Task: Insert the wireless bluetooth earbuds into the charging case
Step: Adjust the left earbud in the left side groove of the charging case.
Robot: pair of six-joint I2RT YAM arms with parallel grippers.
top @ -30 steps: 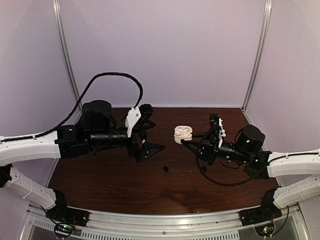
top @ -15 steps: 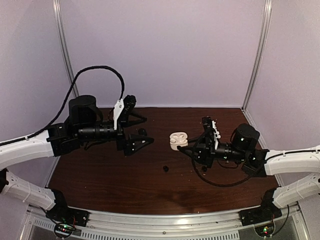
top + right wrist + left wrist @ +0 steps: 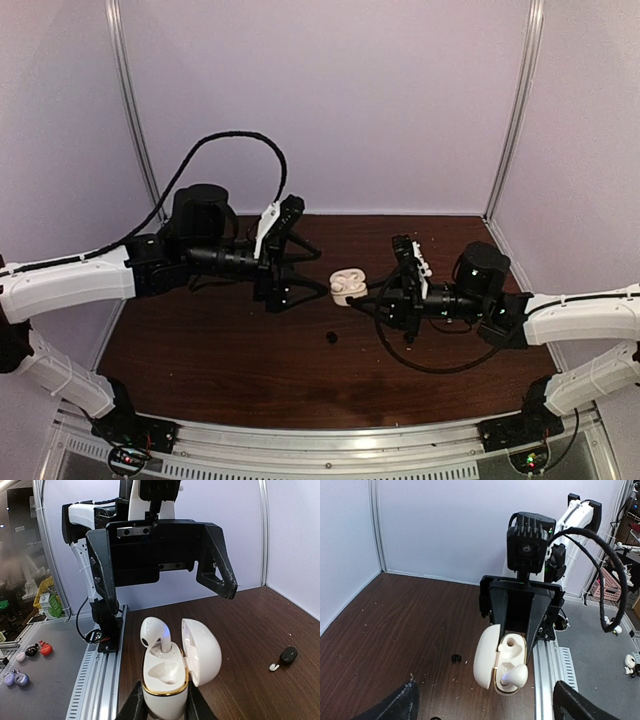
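My right gripper (image 3: 372,292) is shut on the base of a white charging case (image 3: 347,286) with its lid open. In the right wrist view the gripper (image 3: 165,709) holds the case (image 3: 165,682) upright. One white earbud (image 3: 155,631) stands stem-down in the far slot and the near slot is empty. My left gripper (image 3: 312,268) is open and empty, its jaws spread wide just left of the case and facing it (image 3: 170,597). The left wrist view shows the case (image 3: 491,662) and the earbud (image 3: 516,676). A black earbud (image 3: 331,338) lies on the table, with a tiny white piece (image 3: 273,667) beside it.
The table is dark wood (image 3: 220,350) with pale walls at the back and sides. A metal rail (image 3: 330,440) runs along the near edge. The right arm's black cable (image 3: 430,362) loops over the table. Several coloured earbuds (image 3: 31,651) lie outside the table.
My right gripper has carried the case leftward and a little nearer. My left gripper first drew back to the left, then swung right again, close to the case.
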